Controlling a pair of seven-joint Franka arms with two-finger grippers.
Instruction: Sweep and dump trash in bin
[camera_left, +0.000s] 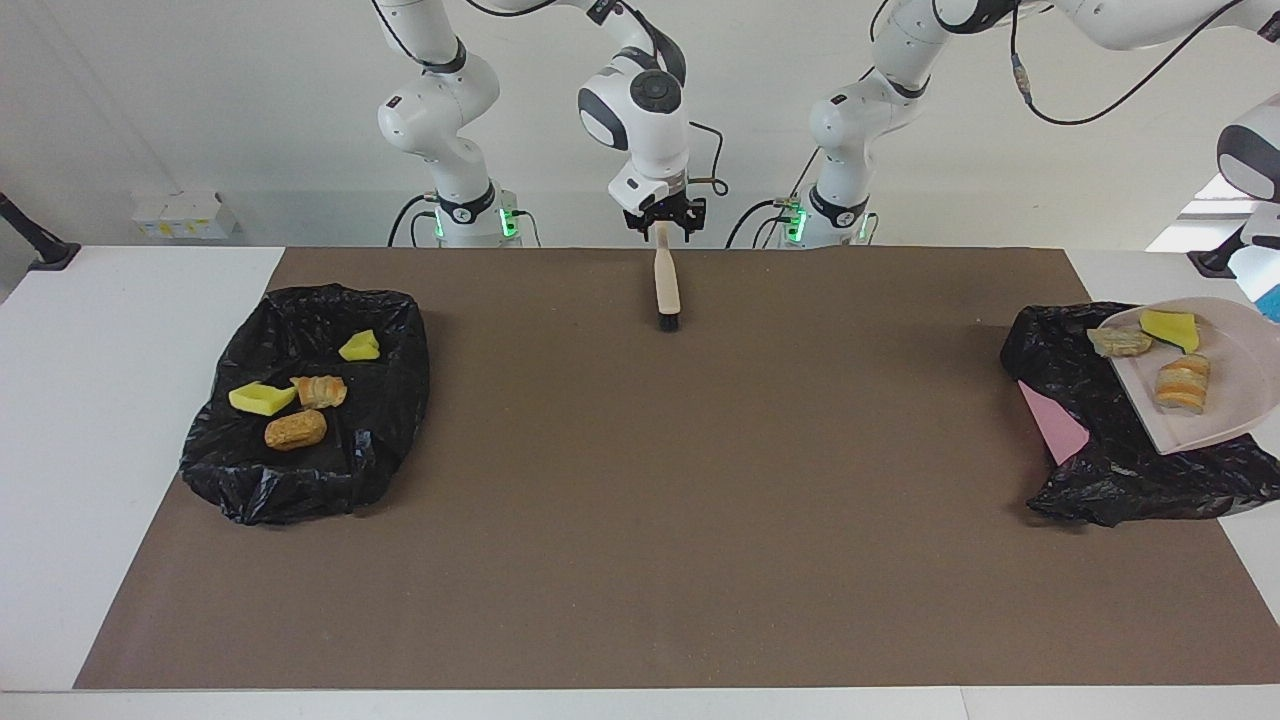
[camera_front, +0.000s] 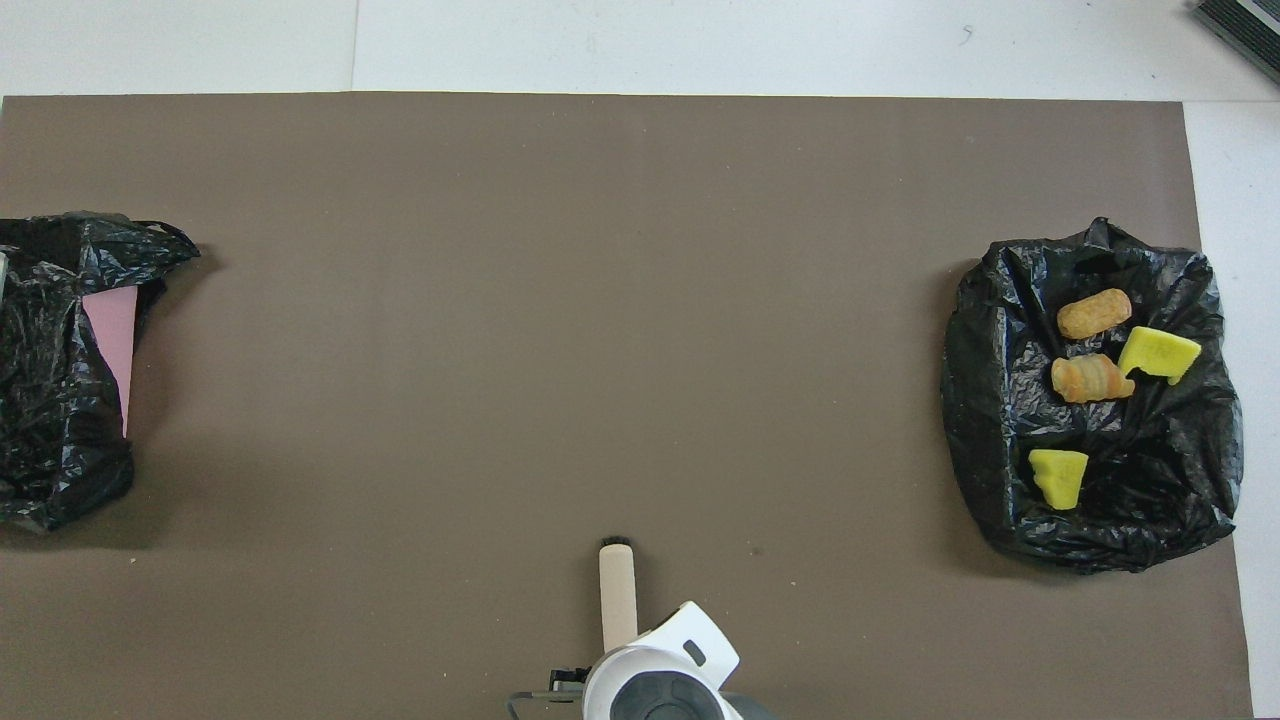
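Right pincer open above brush handle – left pincer unseen; dustpan over bin.

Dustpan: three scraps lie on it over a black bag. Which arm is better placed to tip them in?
Left. The left gripper is at the dustpan, over the bag; the right gripper is open above the brush mid-table.

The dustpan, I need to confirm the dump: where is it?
In the facing view the dustpan is over the black bin bag at the left arm's end, carrying three trash pieces.
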